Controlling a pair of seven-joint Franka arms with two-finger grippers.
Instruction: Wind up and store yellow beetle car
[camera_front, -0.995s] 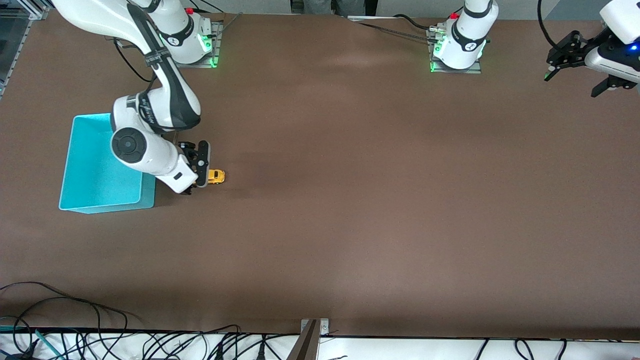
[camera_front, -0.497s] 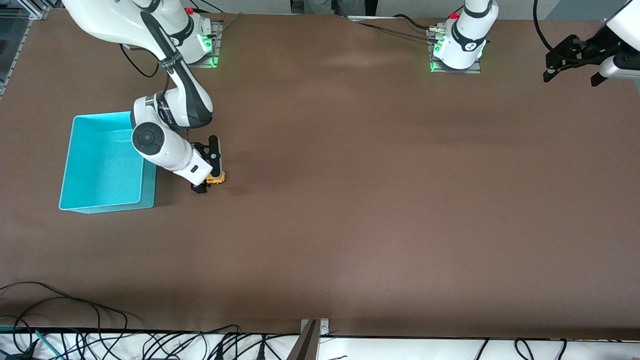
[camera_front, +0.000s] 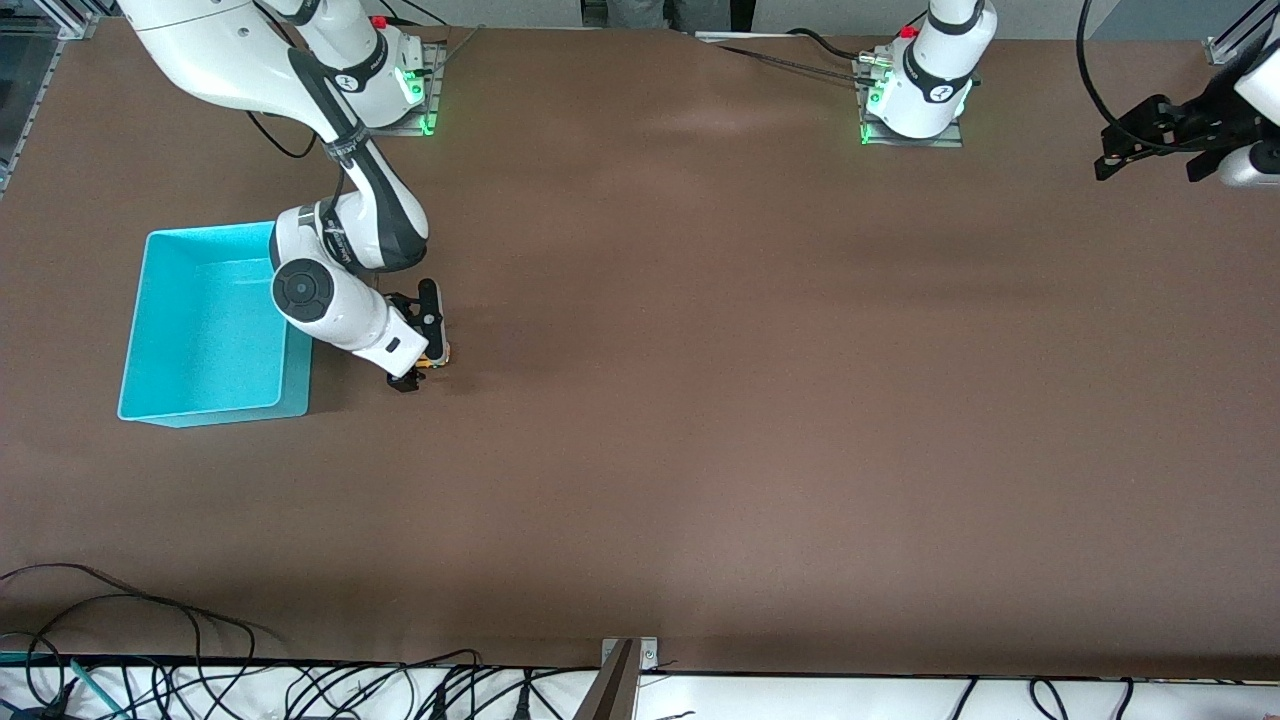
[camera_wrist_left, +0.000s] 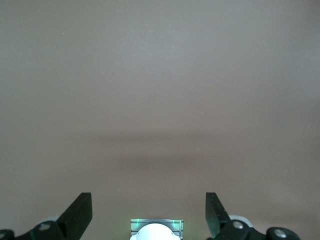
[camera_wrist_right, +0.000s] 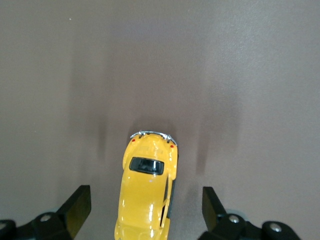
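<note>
Beside the turquoise plastic bin on the brown counter, the small orange-yellow beetle-shaped toy car sits between the spread fingers of the right end effector, untouched, while the left end effector waits, released, over bare counter.

The brown surface carries a turquoise bin toward the right arm's end, closer to the edge where the arm bases stand than to the front camera's edge. The yellow beetle car sits on its wheels near the bin, toward the middle. Both arm bases are bolted along the edge farthest from the camera.
</note>
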